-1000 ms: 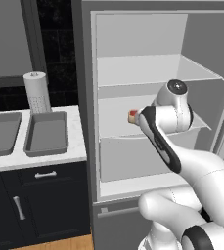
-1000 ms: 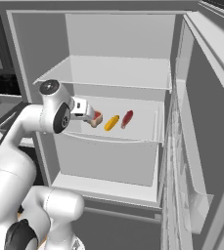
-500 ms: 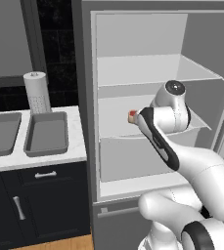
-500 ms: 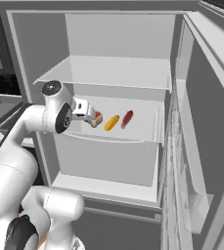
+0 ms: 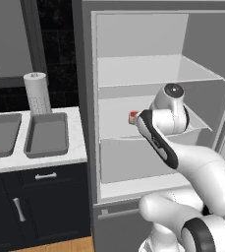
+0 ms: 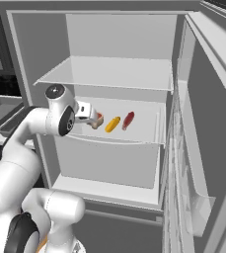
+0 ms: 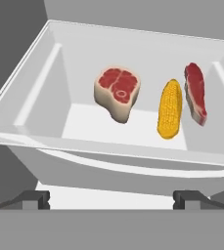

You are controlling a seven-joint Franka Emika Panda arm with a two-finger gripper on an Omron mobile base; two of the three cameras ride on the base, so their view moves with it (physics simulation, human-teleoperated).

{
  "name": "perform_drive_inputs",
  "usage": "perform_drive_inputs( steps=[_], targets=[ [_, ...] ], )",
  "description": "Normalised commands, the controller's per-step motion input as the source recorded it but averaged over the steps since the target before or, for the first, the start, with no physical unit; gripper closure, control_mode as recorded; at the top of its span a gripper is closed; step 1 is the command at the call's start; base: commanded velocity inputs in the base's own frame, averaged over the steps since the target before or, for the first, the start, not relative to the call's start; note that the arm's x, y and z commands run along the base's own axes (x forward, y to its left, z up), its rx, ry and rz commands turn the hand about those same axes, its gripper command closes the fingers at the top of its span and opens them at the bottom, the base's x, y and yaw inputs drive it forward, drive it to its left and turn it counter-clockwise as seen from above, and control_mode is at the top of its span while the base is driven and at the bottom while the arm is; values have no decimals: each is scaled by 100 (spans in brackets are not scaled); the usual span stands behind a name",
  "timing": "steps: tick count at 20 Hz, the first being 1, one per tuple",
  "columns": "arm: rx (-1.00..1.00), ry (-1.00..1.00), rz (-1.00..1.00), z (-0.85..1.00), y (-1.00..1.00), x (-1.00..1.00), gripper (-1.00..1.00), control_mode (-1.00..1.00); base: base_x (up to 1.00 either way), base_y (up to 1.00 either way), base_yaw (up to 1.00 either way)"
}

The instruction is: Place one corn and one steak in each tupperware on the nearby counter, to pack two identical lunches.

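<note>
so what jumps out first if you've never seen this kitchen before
The open fridge: on a clear shelf lie two steaks with one corn cob between them. The pincer hovers just in front, fingers spread and holding nothing. On the counter left of the fridge sit two grey tupperware trays.

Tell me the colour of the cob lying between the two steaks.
Yellow-orange; the corn shows best in the hand view.

corn (image 7: 170, 109) between two steaks (image 7: 117, 90), seemingly on clear shelf
</note>
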Motion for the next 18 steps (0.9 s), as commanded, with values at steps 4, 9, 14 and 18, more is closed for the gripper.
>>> perform_drive_inputs(
  steps=[4,9,14,18],
  targets=[
    [0,0,0,-10,-8,12,-100,-100,0,0,0],
    [0,0,0,-5,-1,11,-100,-100,0,0,0],
    [0,0,0,-6,0,17,-100,-100,0,0,0],
    [0,0,0,-8,0,18,-100,-100,0,0,0]
  ],
)
